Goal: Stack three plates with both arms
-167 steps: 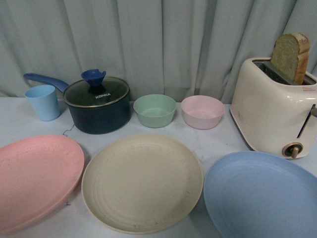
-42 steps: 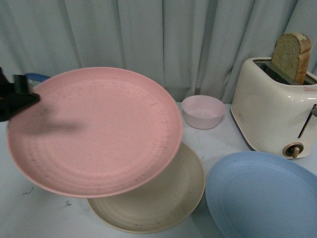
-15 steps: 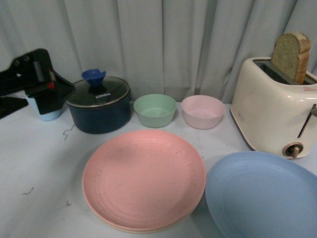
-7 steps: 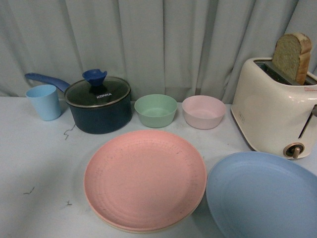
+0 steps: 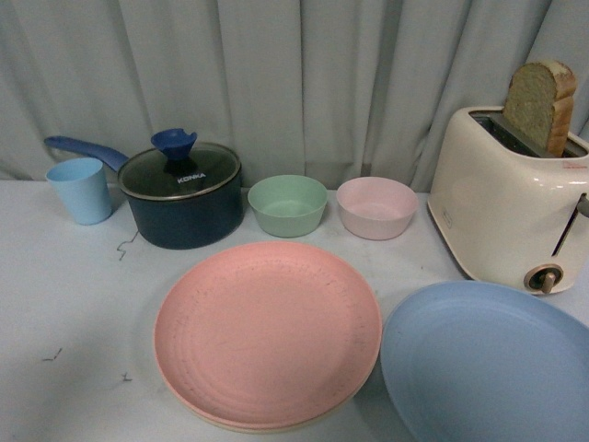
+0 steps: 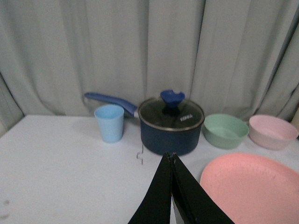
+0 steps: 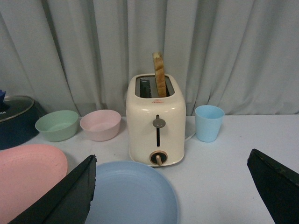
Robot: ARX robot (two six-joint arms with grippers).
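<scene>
The pink plate lies on the cream plate, of which only a thin rim shows at the front, in the middle of the table. The light blue plate lies flat to its right, in front of the toaster. Neither arm shows in the front view. My left gripper is shut and empty, held above the table left of the pink plate. My right gripper is open wide and empty, its jaws either side of the blue plate and above it.
At the back stand a blue cup, a dark pot with a glass lid, a green bowl and a pink bowl. A cream toaster with a bread slice stands at the right. Another blue cup stands beside it.
The left arm carried the pink plate over, set it on the cream plate, then drew back out of the front view. The blue plate has not moved.
</scene>
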